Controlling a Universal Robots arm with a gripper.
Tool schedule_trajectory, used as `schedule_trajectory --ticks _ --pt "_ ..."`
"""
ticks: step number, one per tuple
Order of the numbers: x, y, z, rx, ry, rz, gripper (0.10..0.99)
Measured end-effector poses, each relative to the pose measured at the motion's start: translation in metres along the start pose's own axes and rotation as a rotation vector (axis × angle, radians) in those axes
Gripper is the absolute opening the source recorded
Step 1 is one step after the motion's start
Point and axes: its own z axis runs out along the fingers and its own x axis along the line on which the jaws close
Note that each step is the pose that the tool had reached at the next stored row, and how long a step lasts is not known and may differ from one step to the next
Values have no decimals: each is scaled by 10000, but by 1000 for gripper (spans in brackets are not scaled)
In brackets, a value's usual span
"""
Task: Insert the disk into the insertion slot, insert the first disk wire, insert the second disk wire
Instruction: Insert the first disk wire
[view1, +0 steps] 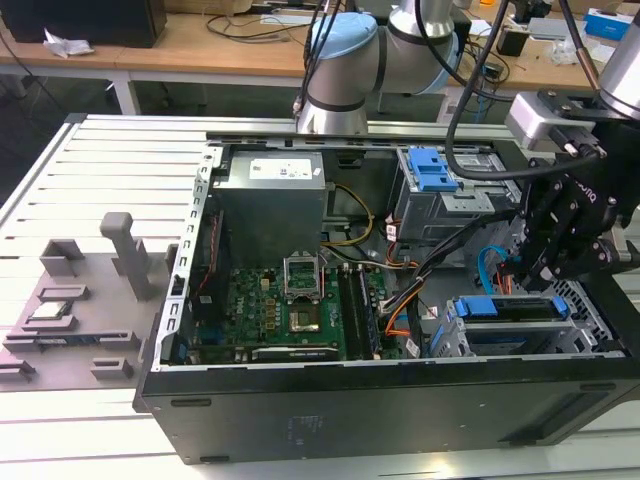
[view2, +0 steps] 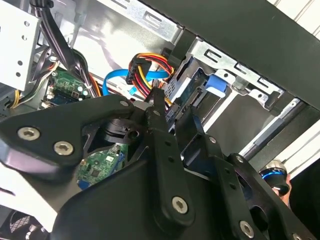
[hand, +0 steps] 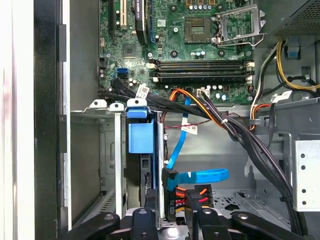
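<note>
One disk (hand: 140, 139) in one insertion slot (hand: 89, 165); one second disk wire (hand: 205, 176)

My exterior view looked down over the whole open computer case (view1: 400, 405), while both wrist views sat close, sharing its drive cage (hand: 92, 145) (view2: 220, 57).

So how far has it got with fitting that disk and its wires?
Done: the disk looks seated in the insertion slot. In hand: the tool sits at the orange wire bundle. Left: I can't tell whether the second disk wire beside it is plugged in.
</note>
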Motion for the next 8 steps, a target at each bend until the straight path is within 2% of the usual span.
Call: schedule_trajectory --ticks 1,4,8 --pt "1 0 0 0 1 0 349" --pt "3 0 0 0 3 1 165" --pt "5 0 0 0 6 0 165"
